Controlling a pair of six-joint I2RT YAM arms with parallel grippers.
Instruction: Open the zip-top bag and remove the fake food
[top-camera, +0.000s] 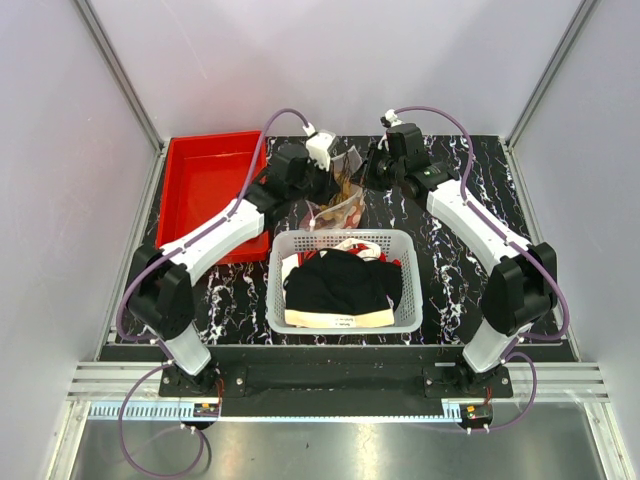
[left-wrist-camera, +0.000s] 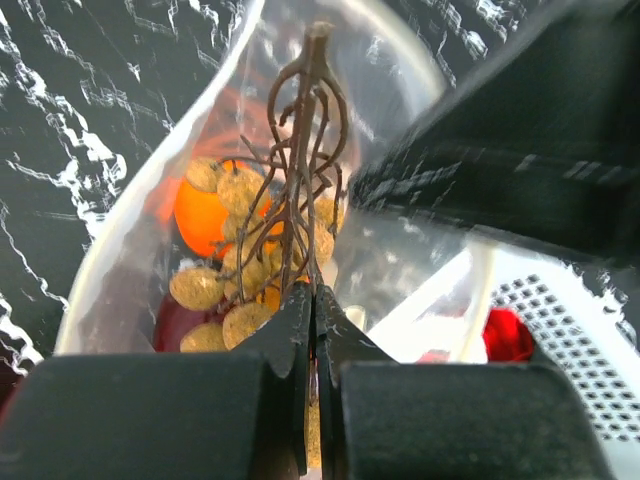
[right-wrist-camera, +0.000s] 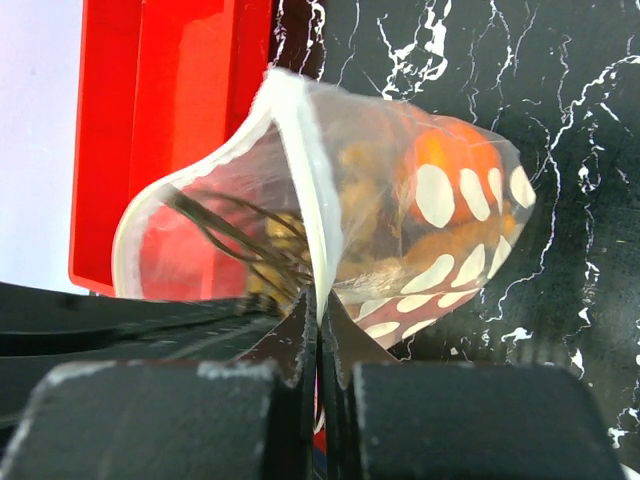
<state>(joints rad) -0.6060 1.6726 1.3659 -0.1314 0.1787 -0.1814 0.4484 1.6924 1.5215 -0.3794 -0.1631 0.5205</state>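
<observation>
Pinching zip-top bag (right-wrist-camera: 400, 240) rim: left tool (left-wrist-camera: 311, 300), right tool (right-wrist-camera: 318, 305).

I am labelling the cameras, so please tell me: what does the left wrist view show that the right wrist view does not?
Only left wrist: the white mesh basket and a look into the open mouth of the zip-top bag. Only right wrist: the red bin and white oval prints on the bag's side. Both: the bag, the orange fruit, the dark branching stem, and that view's own jaws shut on the bag's rim.
</observation>
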